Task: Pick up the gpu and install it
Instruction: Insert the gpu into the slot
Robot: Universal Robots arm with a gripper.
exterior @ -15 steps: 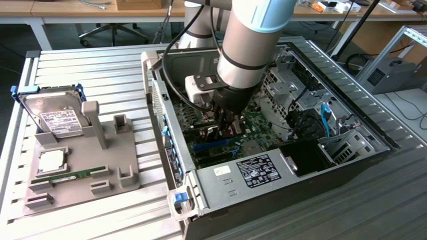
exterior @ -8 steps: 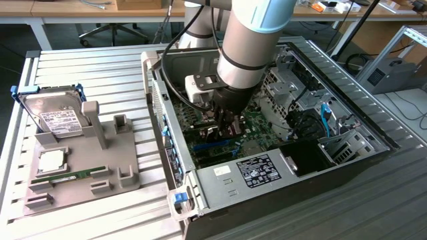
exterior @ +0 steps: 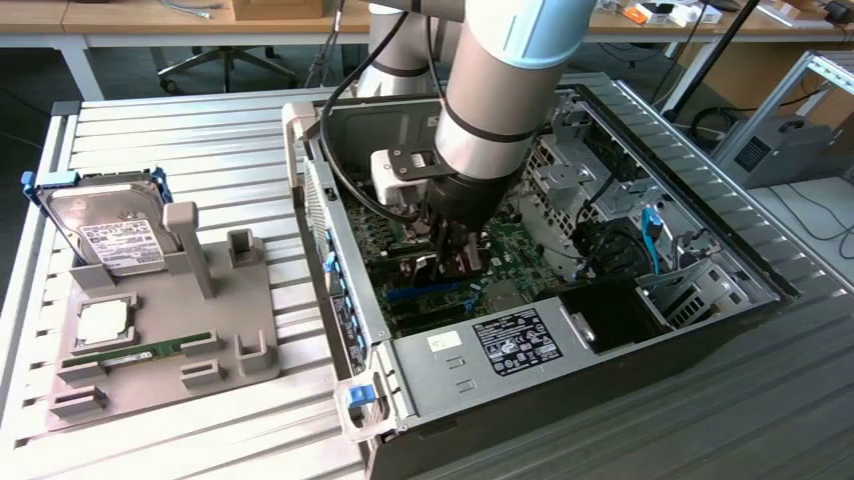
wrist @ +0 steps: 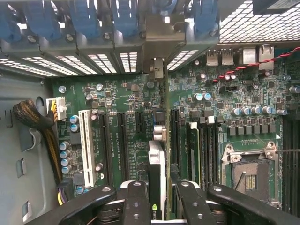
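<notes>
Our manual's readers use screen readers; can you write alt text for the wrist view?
The gpu, held edge-on between dark jaws, stands over the slots of a green motherboard inside a computer case. An empty processor socket lies to one side of it, a white slot to the other.

Looking straight down into open computer case [wrist: 23, 154], onto green motherboard [wrist: 126, 98]. Gripping gpu [wrist: 157, 159] edge-on in hand [wrist: 159, 199], black fingers [wrist: 136, 204] pressed against both flat faces. Holding card in line with black slots [wrist: 121, 140], its far end pointing at slotted metal wall [wrist: 108, 61] with blue clips [wrist: 84, 18]. Cannot tell whether seated in a slot. Also seeing long white slot [wrist: 86, 140] beside the black ones, bare processor socket [wrist: 248, 176] on the card's other side, braided cable bundle [wrist: 28, 115] at white connector [wrist: 60, 108], red-black twisted wire [wrist: 253, 65].
</notes>
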